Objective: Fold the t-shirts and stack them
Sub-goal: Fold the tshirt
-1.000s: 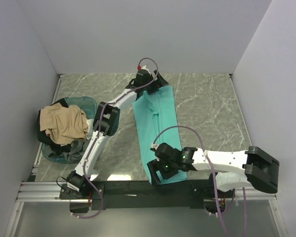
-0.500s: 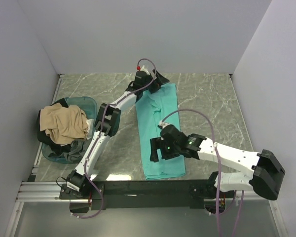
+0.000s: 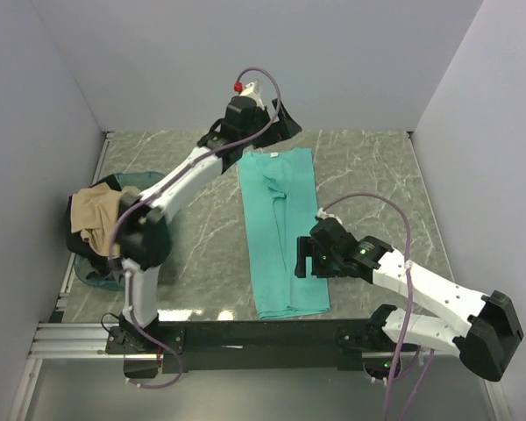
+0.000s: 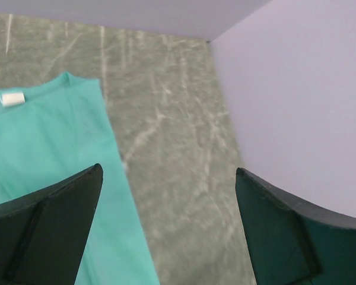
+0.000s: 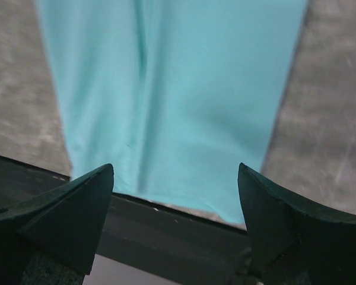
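Table (image 3: pixel 368 184) of grey-green marbled pattern is seen from above, and along its middle the teal t-shirt (image 3: pixel 280 237) is laid out as one long narrow strip. Its collar end lies at the far side and its hem at the near edge, just beside the dark rail (image 3: pixel 245 333). The sleeves appear to be turned in already, so the lengthwise folds are judged done and the crosswise fold not yet made.

At the left side a translucent tub (image 3: pixel 153 181) is found, with the tan t-shirt (image 3: pixel 96 215) heaped on dark t-shirts (image 3: pixel 77 244) inside it; these are untouched.

The left end effector (image 3: pixel 280 130) is held raised above the collar end, its jaws spread wide with nothing between them (image 4: pixel 168 172). The right end effector (image 3: pixel 305 260) is held over the right half of the strip, toward the hem, likewise spread and empty (image 5: pixel 175 169).

A small white label (image 4: pixel 12 99) is visible at the neck.

For the next move, one end of the strip would likely have to be gripped at both corners and carried over onto the other end, edges kept matched so that no skew is set in.
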Available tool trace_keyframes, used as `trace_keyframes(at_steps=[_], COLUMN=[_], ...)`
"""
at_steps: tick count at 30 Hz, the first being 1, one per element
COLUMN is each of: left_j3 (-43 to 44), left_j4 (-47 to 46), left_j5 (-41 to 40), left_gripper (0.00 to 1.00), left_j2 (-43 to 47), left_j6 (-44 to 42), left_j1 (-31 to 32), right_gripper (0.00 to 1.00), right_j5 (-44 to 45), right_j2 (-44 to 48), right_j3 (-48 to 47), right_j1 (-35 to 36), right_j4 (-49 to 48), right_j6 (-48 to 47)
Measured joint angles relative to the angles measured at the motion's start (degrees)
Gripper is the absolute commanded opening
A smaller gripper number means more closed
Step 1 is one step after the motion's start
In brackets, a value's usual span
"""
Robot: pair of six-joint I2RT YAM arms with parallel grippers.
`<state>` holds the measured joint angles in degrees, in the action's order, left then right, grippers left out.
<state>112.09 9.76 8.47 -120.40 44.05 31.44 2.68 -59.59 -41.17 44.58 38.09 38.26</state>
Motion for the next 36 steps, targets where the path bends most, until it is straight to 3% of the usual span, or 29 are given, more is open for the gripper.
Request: trace_keyframes(at_steps=[5, 8, 14, 18, 20, 26, 30, 32, 33, 36], left_j3=[-24.94, -41.4, -63.58, -71.38, -72.67, -74.42, -74.14, -73.18, -72.78, -71.69], left_j4=[-1.07, -0.81, 11.15, 13.11, 12.85, 9.11, 8.28, 7.41, 7.1, 7.48], left_j5=[-9.05, -13.53, -19.5, -18.29, -17.2, -13.62, -11.54, -11.08, -10.82, -10.1], left_gripper=[0.99, 0.99, 0.99, 0.99, 0.94, 0.71, 0.41, 0.34, 0.22, 0.01], left_j2=[26.47, 37.22, 43.56, 49.27, 50.23, 45.2, 39.93, 38.84, 37.9, 35.36], left_j6=[0.09, 2.69, 12.02, 17.75, 20.28, 24.04, 24.63, 24.35, 24.28, 24.37], left_j1=[8.46, 14.71, 25.35, 32.59, 34.64, 37.22, 37.9, 37.88, 37.9, 37.86], right_gripper=[0.9, 0.9, 0.9, 0.9, 0.9, 0.89, 0.89, 0.89, 0.89, 0.88], right_j5=[-0.13, -0.76, -1.88, -2.1, -2.29, -3.87, -5.18, -5.55, -5.7, -6.38], right_j2=[2.34, 3.21, 2.34, 1.49, 1.33, 1.53, 2.47, 3.02, 3.32, 3.76], right_j3=[3.5, 5.29, 7.43, 7.48, 7.48, 8.13, 9.81, 10.49, 10.8, 11.28], right_j1=[-0.24, -0.33, -0.68, -0.96, -0.98, -1.01, -1.03, -1.03, -1.03, -1.03], right_j4=[4.59, 5.22, 5.03, 4.59, 4.35, 2.97, 2.25, 1.84, 1.79, 1.66], right_j6=[2.8, 3.28, 3.41, 3.23, 3.21, 3.23, 3.45, 3.69, 3.85, 3.87])
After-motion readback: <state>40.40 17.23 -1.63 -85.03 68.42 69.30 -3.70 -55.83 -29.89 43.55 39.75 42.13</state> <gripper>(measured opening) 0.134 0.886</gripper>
